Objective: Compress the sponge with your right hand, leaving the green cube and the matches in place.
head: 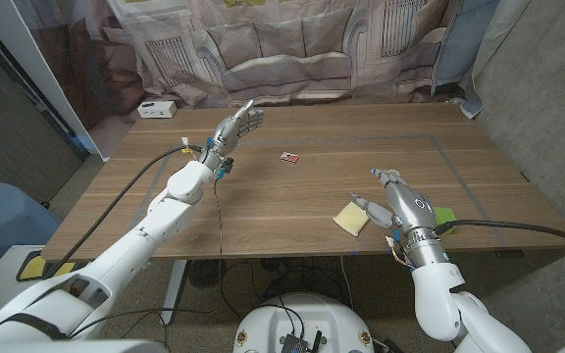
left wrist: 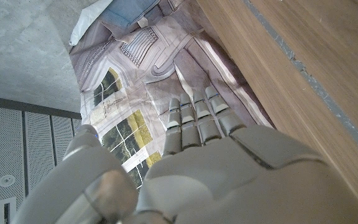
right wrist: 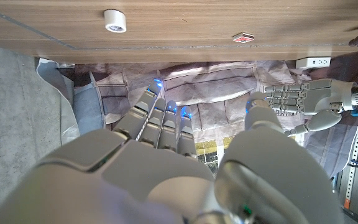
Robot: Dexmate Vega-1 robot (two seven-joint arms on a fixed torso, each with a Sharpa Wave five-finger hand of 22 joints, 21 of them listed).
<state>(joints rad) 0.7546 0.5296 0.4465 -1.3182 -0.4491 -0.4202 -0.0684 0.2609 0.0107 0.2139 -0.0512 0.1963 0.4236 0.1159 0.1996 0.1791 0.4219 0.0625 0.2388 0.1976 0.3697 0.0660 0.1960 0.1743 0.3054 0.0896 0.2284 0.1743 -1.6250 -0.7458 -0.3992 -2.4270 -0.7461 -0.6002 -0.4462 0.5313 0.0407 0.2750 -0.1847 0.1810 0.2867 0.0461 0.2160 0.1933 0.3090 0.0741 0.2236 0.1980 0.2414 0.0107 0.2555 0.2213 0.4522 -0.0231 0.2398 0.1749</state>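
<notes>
The yellow sponge (head: 350, 219) lies on the wooden table (head: 341, 186) near its front edge. My right hand (head: 396, 202) hovers just to the sponge's right with fingers spread and the thumb close to the sponge; it holds nothing. The green cube (head: 444, 215) peeks out behind that hand's wrist. The small red matchbox (head: 289, 157) sits mid-table, also seen as the matchbox (right wrist: 244, 38). My left hand (head: 239, 125) is raised over the table's far left, fingers straight and close together, empty. The right hand (right wrist: 166, 168) and left hand (left wrist: 204, 162) show extended fingers.
A white power strip (head: 155, 109) sits at the far left corner. A printed curtain (head: 302, 44) hangs behind the table. A small white round object (right wrist: 115, 20) rests on the table in the right wrist view. My left hand (right wrist: 309, 106) appears there too.
</notes>
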